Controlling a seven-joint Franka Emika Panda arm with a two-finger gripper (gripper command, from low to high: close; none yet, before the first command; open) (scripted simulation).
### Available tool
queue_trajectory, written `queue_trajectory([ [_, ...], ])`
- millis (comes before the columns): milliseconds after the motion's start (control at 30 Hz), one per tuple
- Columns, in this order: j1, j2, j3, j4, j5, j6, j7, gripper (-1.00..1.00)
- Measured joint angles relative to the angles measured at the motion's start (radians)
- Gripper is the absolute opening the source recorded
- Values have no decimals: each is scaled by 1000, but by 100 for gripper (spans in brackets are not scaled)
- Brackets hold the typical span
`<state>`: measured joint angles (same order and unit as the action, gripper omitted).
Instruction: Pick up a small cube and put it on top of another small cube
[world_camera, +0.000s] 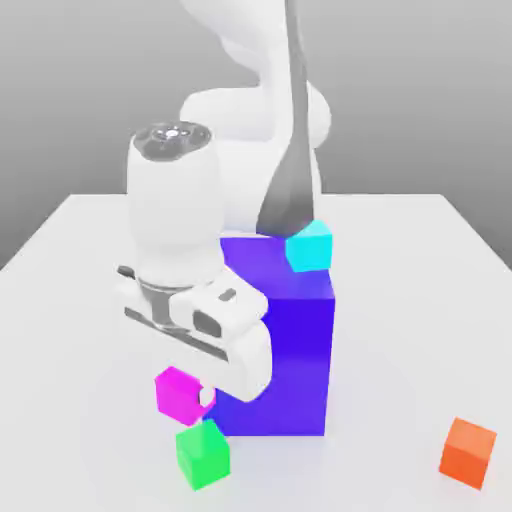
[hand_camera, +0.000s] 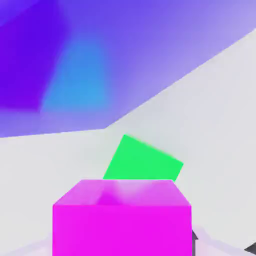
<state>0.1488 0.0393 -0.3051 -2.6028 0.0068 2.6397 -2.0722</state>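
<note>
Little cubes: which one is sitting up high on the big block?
The cyan cube sits atop the big blue-purple block. The green cube and orange cube rest on the table.

Clearly a simulated tabletop test scene rather than any real room: plain white table (world_camera: 420, 250) against a featureless grey backdrop, flat-coloured glossy cubes scattered near a big blue-purple block (world_camera: 295, 340), and a smooth white robot arm (world_camera: 200, 200), all rendered without texture or clutter.
</note>
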Motion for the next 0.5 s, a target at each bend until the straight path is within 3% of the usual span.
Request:
queue_trajectory([
  [233,-24,158,56,1,137,150,-190,-100],
  [267,-31,178,66,2,152,168,-201,100],
  [500,-30,175,65,2,149,166,-199,100],
])
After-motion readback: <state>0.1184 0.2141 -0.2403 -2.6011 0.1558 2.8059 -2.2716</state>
